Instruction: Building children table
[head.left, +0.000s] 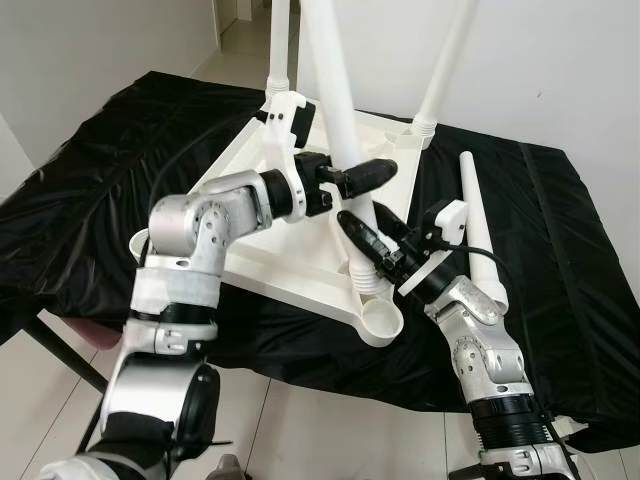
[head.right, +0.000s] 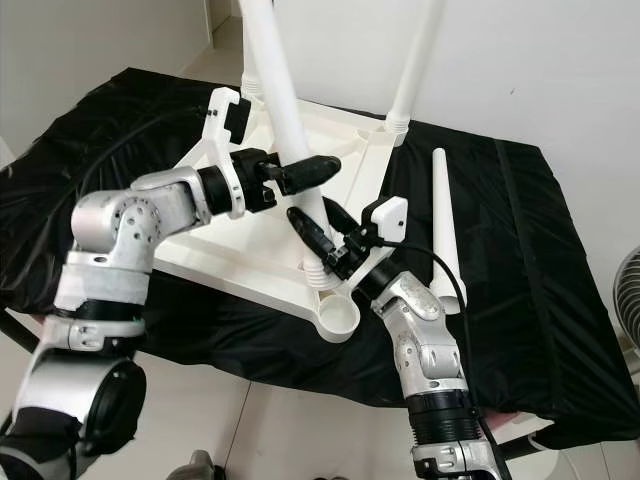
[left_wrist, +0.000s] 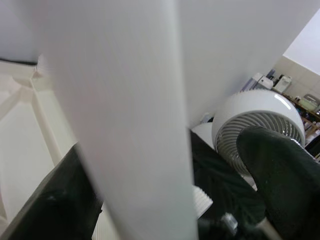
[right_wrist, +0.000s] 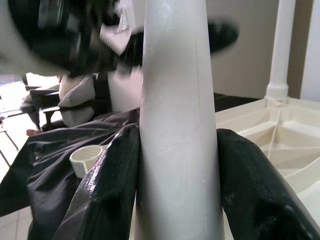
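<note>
You are partway through: the white tabletop (head.left: 270, 255) lies upside down on the black-draped table (head.left: 560, 300), and two legs (head.left: 435, 70) at its far corners already stand upright in their sockets. The third leg (head.left: 340, 120) is the one in hand — your left claw (head.left: 385, 172) is open around it higher up, one finger either side of the shaft, and your right claw (head.left: 362, 240) is clamped on it low down, just above the socket, both black fingers (right_wrist: 107, 185) pressed against the white tube. Its threaded foot sits at the socket mouth; whether it is fully seated cannot be told. The fourth leg (head.left: 478, 215) lies loose on the cloth just beside the tabletop — and the near corner socket (head.left: 382, 322) is open, so that leg remains to be fitted.
</note>
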